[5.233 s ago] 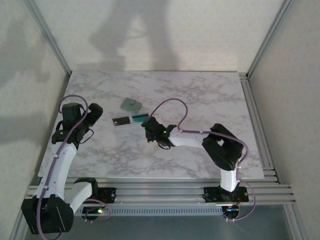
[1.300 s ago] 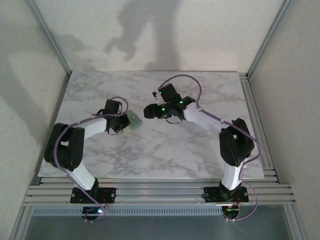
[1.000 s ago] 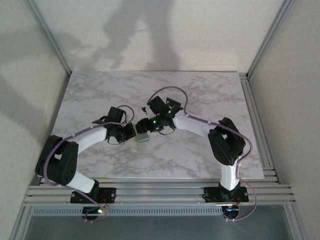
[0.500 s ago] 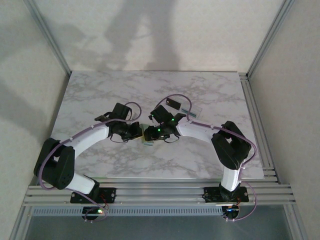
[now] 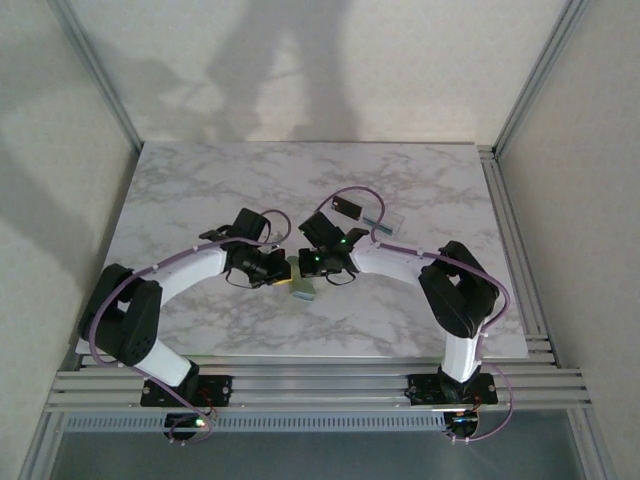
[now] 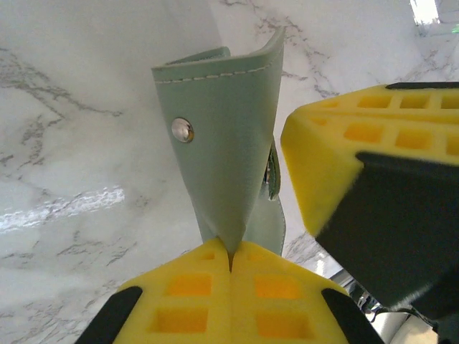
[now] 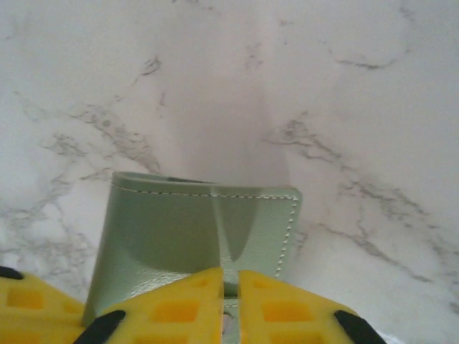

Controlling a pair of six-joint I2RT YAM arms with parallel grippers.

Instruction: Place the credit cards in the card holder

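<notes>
a: where's the card holder [image 5: 303, 289]?
b: middle of the table [image 5: 200, 190], right at the tips of both your arms, on the side toward the bases.
a: left gripper [image 6: 231, 266]?
b: pinched fully together on one edge of the holder. the flap with the snap stud [image 6: 182, 130] rises from the pads, bowed open.
a: right gripper [image 7: 229, 285]?
b: not clamped yet. the pads stand slightly apart at the holder's edge and the green flap spreads away from them. your left wrist camera has one of its yellow pads [image 6: 337, 165] just beside the holder.
a: so both have it?
b: no, only the left grips it, tips nearly meeting.
a: cards?
b: on the marble behind your right arm, well apart from the holder. dark card [image 5: 346, 207], pale card [image 5: 390, 222], and a teal strip [image 5: 374, 217] between them. can't tell if that's a third card.
a: holder touching the table?
b: can't tell.
</notes>
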